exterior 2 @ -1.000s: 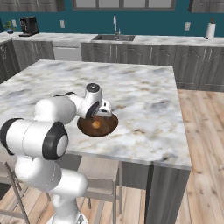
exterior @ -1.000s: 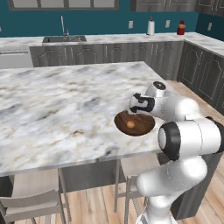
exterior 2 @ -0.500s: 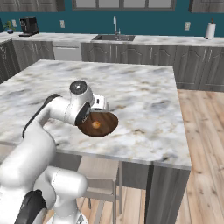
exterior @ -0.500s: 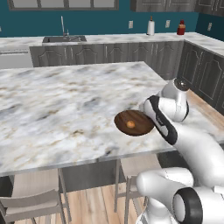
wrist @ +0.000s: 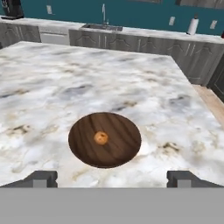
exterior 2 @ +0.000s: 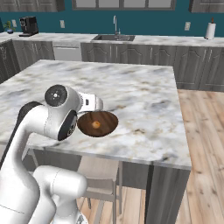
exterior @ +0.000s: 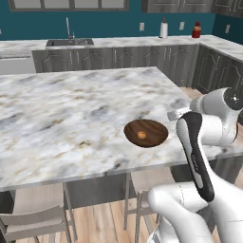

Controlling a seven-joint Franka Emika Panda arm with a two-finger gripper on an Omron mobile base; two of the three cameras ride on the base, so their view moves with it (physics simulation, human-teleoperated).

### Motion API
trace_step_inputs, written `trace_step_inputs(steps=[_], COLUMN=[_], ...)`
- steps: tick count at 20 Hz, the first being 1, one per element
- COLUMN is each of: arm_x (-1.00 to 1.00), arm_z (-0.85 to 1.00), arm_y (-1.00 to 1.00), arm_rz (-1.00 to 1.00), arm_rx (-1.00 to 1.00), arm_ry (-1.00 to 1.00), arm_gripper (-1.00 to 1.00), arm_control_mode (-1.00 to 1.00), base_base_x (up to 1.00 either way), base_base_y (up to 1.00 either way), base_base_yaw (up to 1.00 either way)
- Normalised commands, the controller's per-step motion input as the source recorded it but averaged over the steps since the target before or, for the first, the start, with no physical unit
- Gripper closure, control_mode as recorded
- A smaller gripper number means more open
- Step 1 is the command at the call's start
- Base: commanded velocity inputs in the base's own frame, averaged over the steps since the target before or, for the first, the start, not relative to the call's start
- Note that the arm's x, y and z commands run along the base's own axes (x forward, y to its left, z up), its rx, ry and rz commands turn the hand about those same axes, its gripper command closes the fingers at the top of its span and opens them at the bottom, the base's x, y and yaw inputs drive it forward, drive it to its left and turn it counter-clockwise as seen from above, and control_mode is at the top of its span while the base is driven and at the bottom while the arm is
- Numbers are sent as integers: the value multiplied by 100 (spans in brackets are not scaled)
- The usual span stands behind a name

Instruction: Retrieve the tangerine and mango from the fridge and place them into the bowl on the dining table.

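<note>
Now the small round orange tangerine (wrist: pixel 101 138) lies at the centre of the shallow dark-brown wooden bowl (wrist: pixel 118 131) on the white-grey marble worktop (wrist: pixel 87 83). The fingers (wrist: pixel 46 178) stand spread wide and empty. Presumably light, firm and prone to rolling, it suits a grasp across its widest girth.

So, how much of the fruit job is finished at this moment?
Done: the tangerine lies in the bowl on the dining table. In hand: nothing; the gripper is open and empty, pulled back from the bowl toward the table's near edge. Left: the mango, which is not in the bowl yet, has to be brought and put beside the tangerine.
</note>
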Motion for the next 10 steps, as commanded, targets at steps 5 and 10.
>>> trace_step_inputs(steps=[5, 10], arm_x=[-100, -99], arm_z=[47, 15], arm_y=[0, 0], arm_rz=[3, 3], arm_rx=[-5, -5], arm_ry=[-2, 0], arm_gripper=[-100, -100], arm_control_mode=[-100, -100], base_base_x=[0, 0], base_base_y=[0, 0], base_base_yaw=[0, 0])
